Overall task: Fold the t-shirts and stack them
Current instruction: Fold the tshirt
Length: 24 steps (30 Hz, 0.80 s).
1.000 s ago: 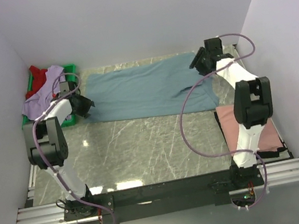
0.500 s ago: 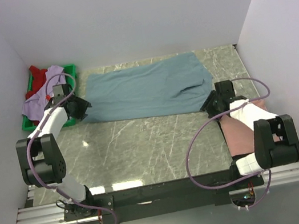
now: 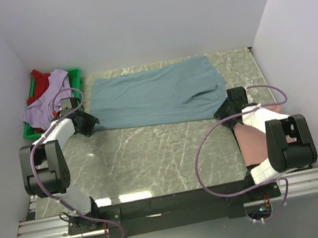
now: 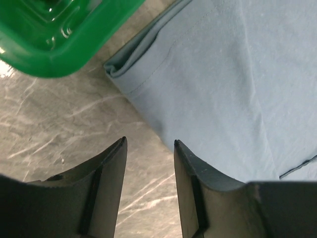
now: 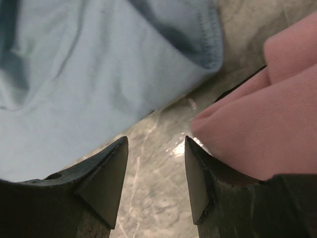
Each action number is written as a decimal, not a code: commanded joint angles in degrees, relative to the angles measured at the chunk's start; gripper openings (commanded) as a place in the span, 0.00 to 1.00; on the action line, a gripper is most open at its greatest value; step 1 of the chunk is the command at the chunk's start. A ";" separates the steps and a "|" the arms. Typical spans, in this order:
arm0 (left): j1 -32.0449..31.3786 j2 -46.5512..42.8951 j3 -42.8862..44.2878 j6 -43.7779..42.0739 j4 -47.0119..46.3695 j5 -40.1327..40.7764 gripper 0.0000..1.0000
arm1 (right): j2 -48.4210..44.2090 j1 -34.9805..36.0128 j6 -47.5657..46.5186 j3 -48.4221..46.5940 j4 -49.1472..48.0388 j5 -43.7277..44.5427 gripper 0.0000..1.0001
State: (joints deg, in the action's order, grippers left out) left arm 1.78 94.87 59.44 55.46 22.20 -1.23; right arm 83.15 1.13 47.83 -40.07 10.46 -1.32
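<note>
The left tool point(image 4: 148, 144) stood part open with nothing between its fingers, low over the near left edge of the grey-blue t-shirt point(image 4: 223, 89), where cloth met bare worktop point(image 4: 59, 134). The right tool point(image 5: 156, 141) was likewise part open and empty, over the strip of worktop between that shirt's near right corner and the salmon pink t-shirt point(image 5: 257, 129).

The grey-blue shirt lay spread across the far half of the worktop. The pink one lay at the near right under the right arm, and the lavender t-shirt point(image 3: 51, 101) and red t-shirt point(image 3: 41, 81) were heaped on the green tray point(image 3: 74, 75) at the far left.

The likely risks:
- The left edge was doubled over, so a shallow pinch might take only the top layer.
- The right fingers sat just beside the pink cloth and could snag it instead.
- Uneven grips would probably skew the fold — or drag the shirt.
</note>
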 commanded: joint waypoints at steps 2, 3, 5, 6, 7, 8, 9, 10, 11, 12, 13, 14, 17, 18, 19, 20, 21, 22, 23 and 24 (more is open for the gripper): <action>0.24 1.54 -0.38 1.31 -3.21 2.71 0.49 | 1.39 -0.77 0.77 -0.09 -2.20 3.60 0.57; 0.24 1.63 -0.46 1.40 -3.47 2.82 0.49 | 1.48 -0.86 0.60 0.08 -2.54 3.96 0.57; 0.24 1.72 -0.64 1.58 -4.09 2.99 0.49 | 1.48 -0.86 0.24 0.52 -2.72 4.13 0.57; 0.15 1.90 -0.55 1.49 -4.35 3.08 0.49 | 1.48 -2.52 0.16 0.70 -3.07 4.22 0.57; 0.33 1.98 -0.47 1.67 -4.44 2.99 0.49 | 1.48 -2.79 0.07 0.79 -3.16 4.22 0.58; 0.33 1.99 -0.47 1.67 -4.70 2.99 0.49 | 1.57 -3.23 -0.11 1.05 -3.25 4.22 0.58; 0.33 1.90 -0.38 1.75 -4.79 3.34 0.50 | 1.40 -3.93 -0.28 1.31 -3.51 4.31 0.58; 0.33 1.81 -0.29 1.75 -4.79 3.61 0.50 | 1.31 -4.29 -0.46 1.49 -3.69 4.31 0.58; 0.33 1.55 -0.12 1.75 -4.79 3.78 0.50 | 1.31 -4.72 -0.63 1.93 -3.86 4.40 0.58; 0.33 1.63 0.06 1.58 -4.71 4.22 0.50 | 1.31 -5.60 -0.81 2.19 -4.04 4.31 0.58; 0.33 1.72 0.24 1.67 -4.53 4.48 0.50 | 1.40 -6.13 -0.90 2.28 -4.13 3.96 0.58; 0.33 1.81 0.59 1.49 -4.36 4.57 0.50 | 1.40 -6.57 -1.16 2.46 -4.39 3.61 0.58; 0.33 1.72 0.50 1.49 -4.00 5.36 0.50 | 2.27 -7.19 -1.52 1.76 -4.57 2.29 0.58; 0.42 1.63 0.33 1.67 -4.00 5.54 0.50 | 2.45 -7.10 -1.34 1.67 -4.83 2.29 0.58; 0.33 1.72 0.33 1.67 -3.83 6.24 0.50 | 2.62 -7.10 -1.34 1.67 -4.83 2.38 0.58; 0.33 1.63 0.33 1.84 -3.57 6.68 0.49 | 2.54 -7.10 -1.25 1.58 -5.01 2.38 0.58; 0.42 1.55 0.15 1.84 -3.39 7.21 0.49 | 2.80 -7.10 -1.16 1.49 -5.36 2.29 0.58; 0.42 1.46 0.15 1.76 -3.04 8.86 0.49 | 3.06 -7.10 -1.16 1.40 -5.27 2.12 0.58; 0.33 1.28 0.15 1.75 -2.69 9.58 0.48 | 3.33 -7.10 -1.08 0.79 -5.27 1.85 0.58; 0.33 1.20 0.15 1.84 -2.42 10.19 0.48 | 3.85 -7.10 -0.82 0.61 -5.53 1.50 0.58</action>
State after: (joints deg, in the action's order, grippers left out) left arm 1.96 96.90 59.11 56.73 19.42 4.99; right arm 85.25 -5.54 47.29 -38.89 6.09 -0.30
